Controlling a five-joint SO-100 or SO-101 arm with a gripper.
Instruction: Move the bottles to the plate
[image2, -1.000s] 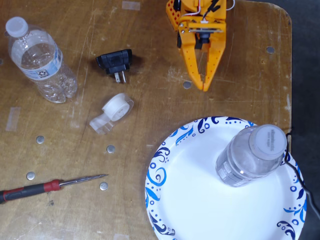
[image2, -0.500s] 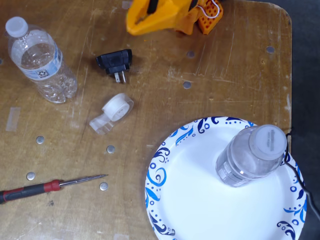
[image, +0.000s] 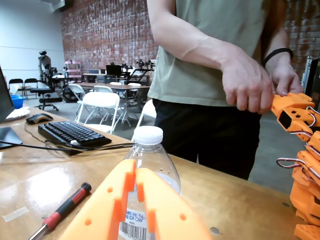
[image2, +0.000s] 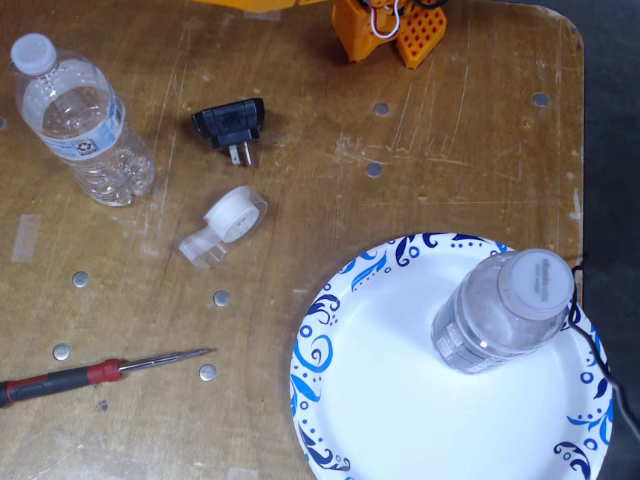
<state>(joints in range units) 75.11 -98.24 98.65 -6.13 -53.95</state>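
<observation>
Your orange gripper (image: 135, 207) fills the wrist view's bottom edge, jaws nearly together just in front of a water bottle (image: 150, 165), hiding its label; they are not pinching it. In the fixed view one bottle (image2: 505, 315) stands at the paper plate's (image2: 400, 400) two o'clock, another (image2: 85, 120) stands on the scratched wooden table (image2: 300, 180) at ten o'clock. Beyond are a keyboard (image: 72, 134), a person's hands (image: 250, 85) and a brick wall (image: 110, 30).

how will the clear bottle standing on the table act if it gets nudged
The clear crinkly plastic water bottle standing upright on the wooden table would probably wobble or tip over. It looks mostly empty, so likely light. Its thin walls may dent under a squeeze.
</observation>
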